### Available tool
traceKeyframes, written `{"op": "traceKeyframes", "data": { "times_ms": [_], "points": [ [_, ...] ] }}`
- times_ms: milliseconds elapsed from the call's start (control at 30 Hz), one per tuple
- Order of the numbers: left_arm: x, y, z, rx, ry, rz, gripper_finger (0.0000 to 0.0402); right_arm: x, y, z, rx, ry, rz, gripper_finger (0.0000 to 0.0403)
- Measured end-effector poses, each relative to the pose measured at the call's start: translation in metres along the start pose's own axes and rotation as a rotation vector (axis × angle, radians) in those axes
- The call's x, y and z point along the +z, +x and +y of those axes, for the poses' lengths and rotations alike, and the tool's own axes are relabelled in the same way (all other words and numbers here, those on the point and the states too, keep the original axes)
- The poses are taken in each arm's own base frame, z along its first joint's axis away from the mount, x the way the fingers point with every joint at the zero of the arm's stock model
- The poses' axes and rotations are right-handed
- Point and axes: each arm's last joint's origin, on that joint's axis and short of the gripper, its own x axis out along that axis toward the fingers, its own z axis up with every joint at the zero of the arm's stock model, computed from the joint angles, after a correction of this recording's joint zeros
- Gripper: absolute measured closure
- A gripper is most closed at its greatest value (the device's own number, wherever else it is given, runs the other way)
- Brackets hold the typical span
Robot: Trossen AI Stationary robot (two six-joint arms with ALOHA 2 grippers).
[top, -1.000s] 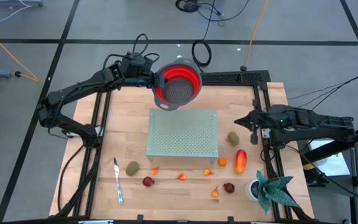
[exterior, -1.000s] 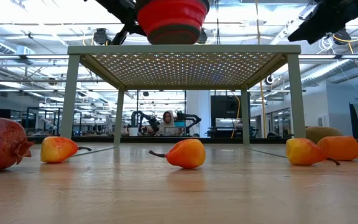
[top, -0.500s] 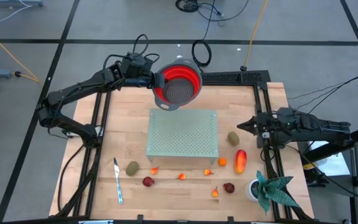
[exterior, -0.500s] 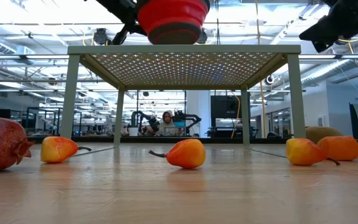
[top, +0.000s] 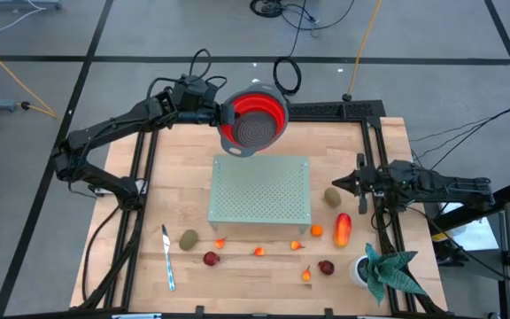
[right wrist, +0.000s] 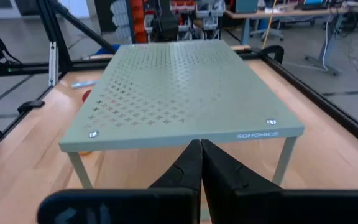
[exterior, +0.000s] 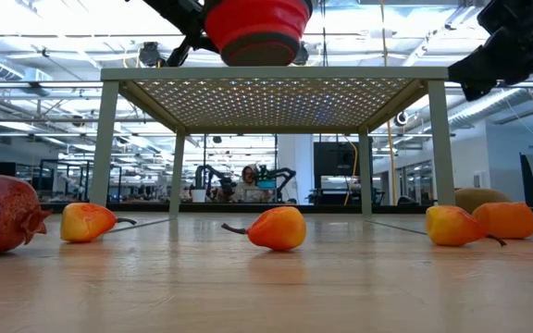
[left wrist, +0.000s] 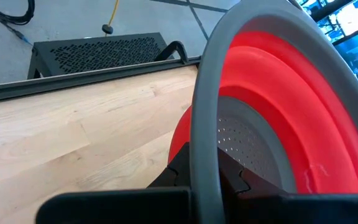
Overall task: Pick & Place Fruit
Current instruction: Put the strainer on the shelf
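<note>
A red colander with a grey rim [top: 253,120] hangs tilted above the far edge of the green perforated shelf [top: 261,190], and my left gripper [top: 222,113] is shut on it. The fruit lies on the wooden table: a kiwi [top: 189,238] near the left, another kiwi [top: 332,196] and a red-orange piece [top: 342,228] at the right, dark red round ones [top: 211,259] [top: 326,267], and tiny orange ones [top: 259,251] near the front. My right gripper [top: 342,183] hovers shut at the right, just above the right kiwi, pointing at the shelf [right wrist: 185,87]. My left gripper pinches the colander's grey rim [left wrist: 205,143] between its two fingers [left wrist: 176,173], coming from the table's left and slanting a little downward. The colander is lifted clear of the shelf, tipped on its side with its red inside [left wrist: 272,124] turned up and away.
A silver knife [top: 167,257] lies at the near left. A green plant in a white pot [top: 383,268] stands at the near right corner. Black frame rails [top: 374,151] run along the table's sides. Bare wood shows left of the shelf.
My right arm has folded back toward the table's right edge and my right gripper has sunk lower, tipping closer to level; it has stayed shut. My left gripper and the colander have kept still.
</note>
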Motion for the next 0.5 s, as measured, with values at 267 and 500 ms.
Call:
{"op": "traceKeyframes", "data": {
  "times_ms": [267,500],
  "points": [
    [-0.002,0.0,-0.002,-0.006,0.004,0.007,0.039,0.002,-0.014,0.0,0.003,-0.015,-0.105,0.0403],
    [-0.002,0.0,-0.002,-0.007,-0.007,0.009,0.039,-0.002,-0.017,-0.001,0.002,-0.014,-0.085,0.0403]
  ]
}}
